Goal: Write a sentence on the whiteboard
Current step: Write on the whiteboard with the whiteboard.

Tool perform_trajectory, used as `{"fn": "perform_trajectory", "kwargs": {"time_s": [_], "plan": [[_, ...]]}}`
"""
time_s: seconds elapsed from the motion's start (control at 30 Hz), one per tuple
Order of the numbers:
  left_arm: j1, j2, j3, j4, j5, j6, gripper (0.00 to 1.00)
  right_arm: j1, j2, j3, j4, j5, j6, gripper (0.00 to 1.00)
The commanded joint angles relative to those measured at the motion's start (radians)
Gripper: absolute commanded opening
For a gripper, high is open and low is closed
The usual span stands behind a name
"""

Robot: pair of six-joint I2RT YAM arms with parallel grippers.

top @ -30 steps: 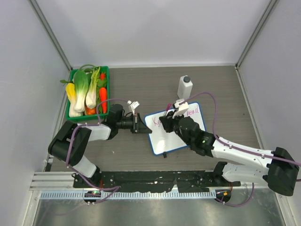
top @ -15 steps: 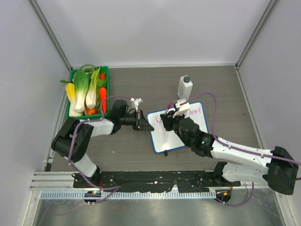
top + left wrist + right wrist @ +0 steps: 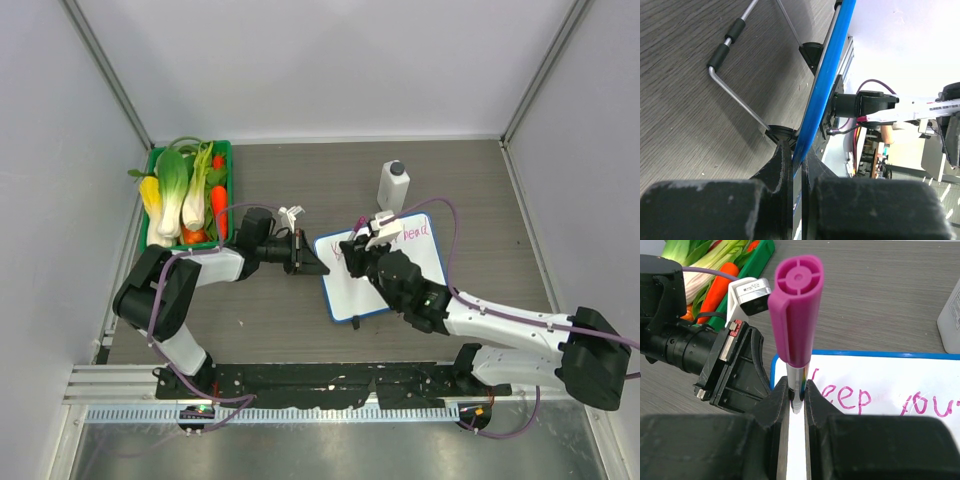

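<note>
At the middle of the table, the whiteboard has its left rim pinched by the left gripper while the right gripper clamps the marker by the sentence, so a hard stroke could likely twist the board from that thin pinch.

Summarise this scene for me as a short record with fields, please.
left claw: shut on the blue rim of the whiteboard
right claw: shut on the marker, pink cap up, over the board
sentence: pink, reads roughly "Keep your head"
bottle: white, dark cap, just beyond the board
crate: green, holds vegetables, far left
</note>
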Motion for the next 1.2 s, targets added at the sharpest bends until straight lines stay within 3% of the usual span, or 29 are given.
{"fn": "perform_trajectory", "kwargs": {"time_s": [0.0, 1.17], "plan": [[-0.005, 0.022, 0.006, -0.091, -0.026, -0.032, 0.00, 0.006, 0.024, -0.007, 0.067, 0.030, -0.020, 0.02], [-0.005, 0.037, 0.006, -0.097, -0.015, -0.014, 0.00, 0.006, 0.042, -0.080, 0.020, 0.021, 0.035, 0.02]]}}
